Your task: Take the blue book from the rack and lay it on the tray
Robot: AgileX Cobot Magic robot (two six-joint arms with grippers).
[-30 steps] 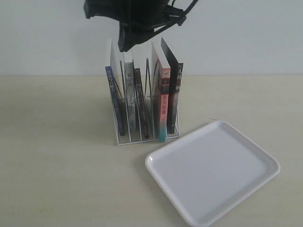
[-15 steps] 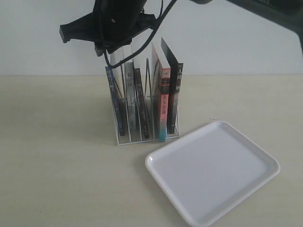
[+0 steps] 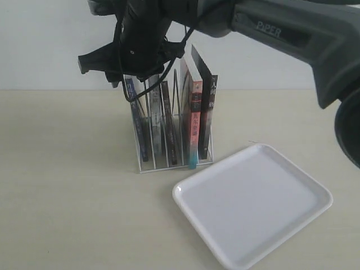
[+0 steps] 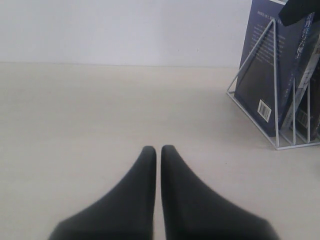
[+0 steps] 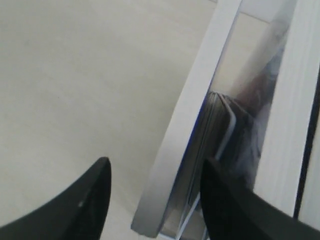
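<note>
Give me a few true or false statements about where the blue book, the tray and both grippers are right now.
1. The blue book lies on the tray. False: it stands in the rack.
2. The right gripper has its jaws open, one on each side of the blue book's top edge. True.
3. The left gripper is shut. True.
4. The blue book is at the rack's end nearest the tray. False: it is at the far end.

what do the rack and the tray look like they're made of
The rack: thin white-coated wire, probably metal, judging by its slender, sharply bent rods. The tray: glossy white, likely plastic or melamine; its smooth surface shows a soft sheen and a moulded, rounded rim.
</note>
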